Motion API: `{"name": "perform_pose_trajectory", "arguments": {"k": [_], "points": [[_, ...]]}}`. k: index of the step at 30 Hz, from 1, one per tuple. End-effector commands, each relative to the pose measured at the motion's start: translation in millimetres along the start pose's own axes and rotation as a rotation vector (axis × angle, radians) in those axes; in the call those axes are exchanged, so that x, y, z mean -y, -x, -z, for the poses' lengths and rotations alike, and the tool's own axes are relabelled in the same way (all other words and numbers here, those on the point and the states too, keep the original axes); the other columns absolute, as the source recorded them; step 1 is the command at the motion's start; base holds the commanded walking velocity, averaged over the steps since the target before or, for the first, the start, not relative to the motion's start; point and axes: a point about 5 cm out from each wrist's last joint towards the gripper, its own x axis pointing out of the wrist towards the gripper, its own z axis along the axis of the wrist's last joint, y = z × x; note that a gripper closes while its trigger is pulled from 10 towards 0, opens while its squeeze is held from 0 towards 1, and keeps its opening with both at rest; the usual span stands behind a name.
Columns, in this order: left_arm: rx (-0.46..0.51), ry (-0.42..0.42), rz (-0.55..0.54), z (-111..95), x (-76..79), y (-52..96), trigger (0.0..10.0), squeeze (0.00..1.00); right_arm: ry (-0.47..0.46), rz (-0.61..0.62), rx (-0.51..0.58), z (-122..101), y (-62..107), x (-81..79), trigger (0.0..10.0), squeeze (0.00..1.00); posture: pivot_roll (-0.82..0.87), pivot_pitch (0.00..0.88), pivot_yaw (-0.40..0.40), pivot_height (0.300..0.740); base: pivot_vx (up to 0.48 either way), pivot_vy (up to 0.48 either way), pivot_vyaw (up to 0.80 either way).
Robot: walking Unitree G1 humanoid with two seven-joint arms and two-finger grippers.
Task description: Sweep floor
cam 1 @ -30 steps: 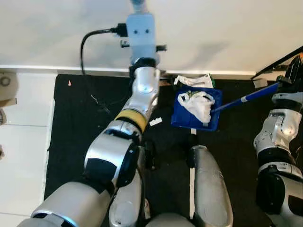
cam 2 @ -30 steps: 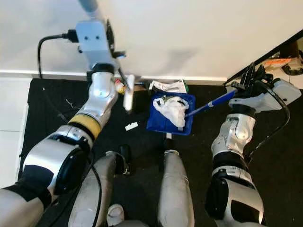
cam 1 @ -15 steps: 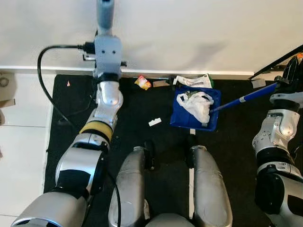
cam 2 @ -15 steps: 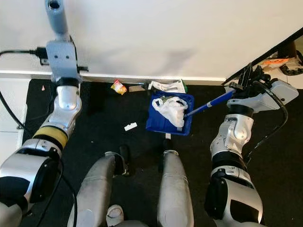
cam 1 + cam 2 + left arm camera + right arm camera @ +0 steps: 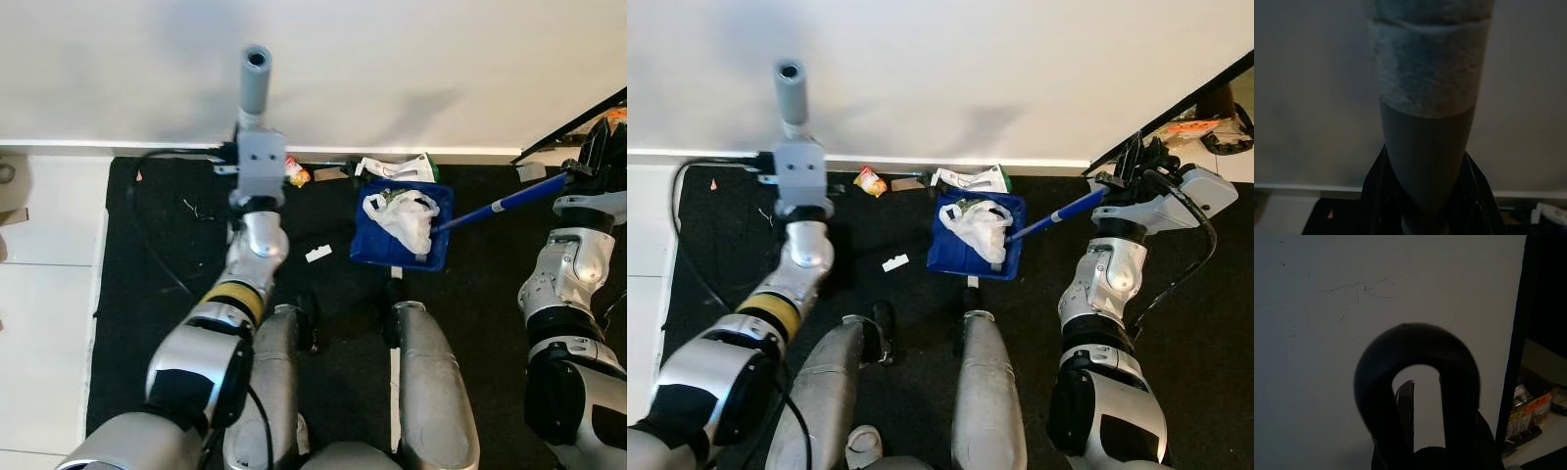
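The left gripper [image 5: 1425, 215] has its fingers [image 5: 1376, 196] clamped on the grey broom handle [image 5: 790, 90], which rises toward the camera from just past the fingers; the brush end is hidden below the arm. The right gripper [image 5: 1136, 166] holds the far end of the blue dustpan handle [image 5: 1058, 213], its fingers closed around the loop at the top. The blue dustpan [image 5: 976, 257] rests on the black floor mat [image 5: 715, 255] well away from those fingers, already carrying a white plastic bag [image 5: 975, 223]. Several pieces of litter lie loose, among them a red-and-yellow wrapper [image 5: 867, 180] and a white-and-green packet [image 5: 972, 178] by the baseboard, and a small white scrap [image 5: 893, 262] nearer the robot's legs. The main risk, as I judge it, is the long handle tipping the pan and spilling the bag; a blind sweep could also push the wrapper against the wall or flick the scrap past the pan.
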Motion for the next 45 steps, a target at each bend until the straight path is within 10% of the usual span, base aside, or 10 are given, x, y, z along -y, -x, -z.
{"name": "perform_pose_trajectory", "arguments": {"k": [1, 14, 23, 25, 31, 34, 36, 45], "points": [[-0.01, -0.001, -0.005, 4, 6.2, 7.4, 10.0, 0.0, -0.022, 0.025, -0.153, 28, 28.0, 2.1, 10.0, 0.0, -0.01, 0.512, 0.1, 0.731, 0.0, 0.0, 0.0], [-0.123, 0.211, -0.138, -32, 63.8, 9.3, 10.0, 0.0, 0.018, 0.053, -0.136, 24, 43.3, 17.7, 10.0, 0.0, -0.06, 0.538, 0.128, 0.731, 0.0, 0.0, 0.0], [-0.047, 0.243, -0.098, -60, 73.3, -6.3, 10.0, 0.0, -0.007, 0.094, -0.164, 26, 39.0, 23.9, 10.0, 0.0, -0.02, 0.472, 0.123, 0.731, 0.0, 0.0, 0.0], [0.052, 0.251, -0.101, -51, 37.4, -18.0, 10.0, 0.0, -0.059, 0.144, -0.157, 25, 33.6, 28.3, 10.0, 0.0, 0.02, 0.36, 0.111, 0.731, 0.0, 0.0, 0.0], [0.103, 0.21, -0.099, -41, 10.3, -20.0, 10.0, 0.0, -0.085, 0.164, -0.165, 26, 30.2, 28.7, 10.0, 0.0, 0.05, 0.313, 0.094, 0.731, 0.0, 0.0, 0.0], [0.088, 0.169, -0.145, -17, -35.1, -16.0, 10.0, 0.0, -0.111, 0.183, -0.18, 29, 26.7, 27.5, 10.0, 0.0, 0.07, 0.257, 0.067, 0.731, 0.0, 0.0, 0.0], [0.077, 0.151, -0.127, 2, -80.2, -4.9, 10.0, 0.0, -0.127, 0.195, -0.181, 29, 22.6, 25.9, 10.0, 0.0, 0.08, 0.216, 0.046, 0.731, 0.0, 0.0, 0.0], [-0.025, -0.004, -0.205, 35, -166.0, 24.7, 10.0, 0.0, -0.144, 0.242, -0.184, 30, 22.2, 32.3, 10.0, 0.0, 0.08, 0.137, 0.025, 0.731, 0.0, 0.0, 0.0]]}}
